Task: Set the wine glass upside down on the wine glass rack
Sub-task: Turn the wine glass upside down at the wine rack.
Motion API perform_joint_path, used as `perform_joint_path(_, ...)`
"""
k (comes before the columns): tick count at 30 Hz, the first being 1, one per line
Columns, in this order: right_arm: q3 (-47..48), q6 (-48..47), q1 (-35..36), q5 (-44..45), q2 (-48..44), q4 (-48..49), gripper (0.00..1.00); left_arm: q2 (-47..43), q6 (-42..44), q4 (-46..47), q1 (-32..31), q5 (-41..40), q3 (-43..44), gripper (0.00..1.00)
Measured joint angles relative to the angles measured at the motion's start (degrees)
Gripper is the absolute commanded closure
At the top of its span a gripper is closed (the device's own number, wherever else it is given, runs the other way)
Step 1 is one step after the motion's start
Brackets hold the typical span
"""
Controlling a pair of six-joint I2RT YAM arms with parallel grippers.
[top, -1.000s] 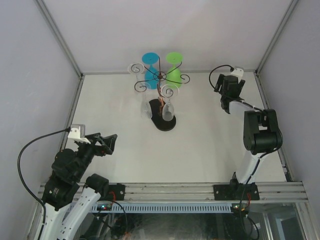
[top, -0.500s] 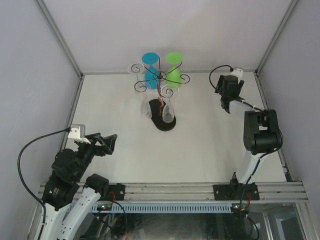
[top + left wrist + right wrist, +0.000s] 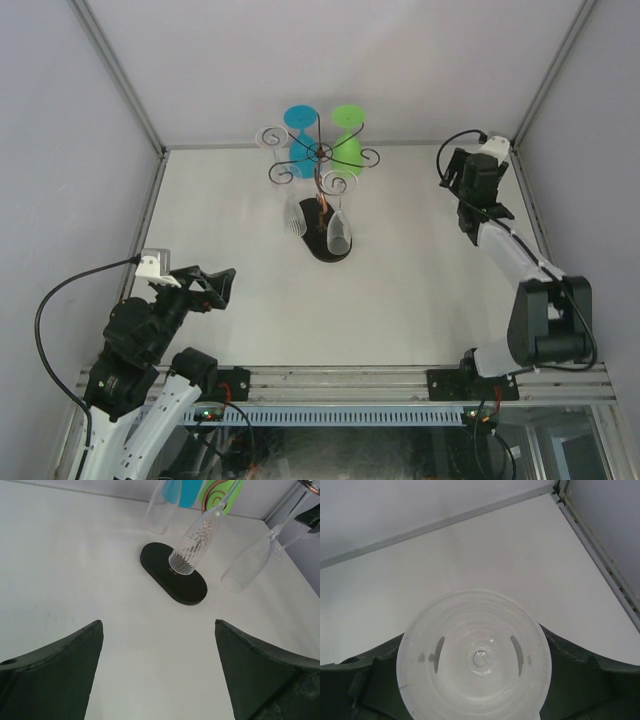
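The right gripper [image 3: 472, 640] is closed on the wine glass [image 3: 479, 659]. In the wrist view, the clear round mouth of the bowl fills the gap between the two dark fingers [image 3: 365, 680], face-on to the lens, with the table far behind it. The glass's long axis therefore runs straight away from the lens, mouth nearest the camera. Stem and foot are beyond the bowl, and I cannot tell where the pads bite. The left gripper [image 3: 159, 645] stands wide apart and empty at the lower left of the top view, pointed toward the rack.

The wine glass rack [image 3: 320, 152] stands at upper centre of the top view. It lies leftward of the held glass and well apart from it. By my reading, the glass must be turned foot-up and its stem slid sideways into a free scroll. A blue glass [image 3: 300, 116], a green glass [image 3: 348, 116] and clear glasses [image 3: 340, 232] hang there. Which scrolls are free is hard to make out, and the held glass barely shows from above.
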Motion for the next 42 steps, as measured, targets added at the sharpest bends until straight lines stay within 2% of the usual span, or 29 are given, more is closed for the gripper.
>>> perform_joint_path(6,-5.75,0.83,3.98,-1.05,-14.82,-5.31,0.62,-0.35,-0.04,0.09,0.00,0.07,0.00,0.00)
perform_joint_path(15,-11.10,0.92,21.18,0.31,-33.20,-17.59,0.63,-0.50,-0.50,0.31,0.00,0.11,0.13,0.00)
perform_joint_path(21,-11.26,2.14,34.18,4.85,-39.87,-24.94,0.64,0.11,-1.55,0.46,0.00,0.92,0.13,0.02)
perform_joint_path(27,-11.32,4.87,42.14,9.22,-42.27,-29.88,0.64,3.43,-3.85,2.38,-1.33,4.44,-0.09,0.02)
perform_joint_path(30,-11.32,6.08,43.91,10.73,-42.60,-31.47,0.64,3.93,-5.57,4.68,-8.74,2.45,-1.01,0.02)
perform_joint_path(37,-11.54,8.02,45.24,12.79,-45.99,-34.12,0.65,11.04,-8.09,10.78,-38.40,-15.06,-3.52,0.02)
perform_joint_path(40,-11.54,9.01,45.88,13.05,-48.35,-34.32,0.65,14.29,-8.87,14.71,-43.80,-19.56,-4.66,0.02)
perform_joint_path(42,-11.54,10.08,46.71,13.07,-49.57,-34.62,0.66,16.00,-9.46,18.23,-45.07,-20.59,-5.55,0.02)
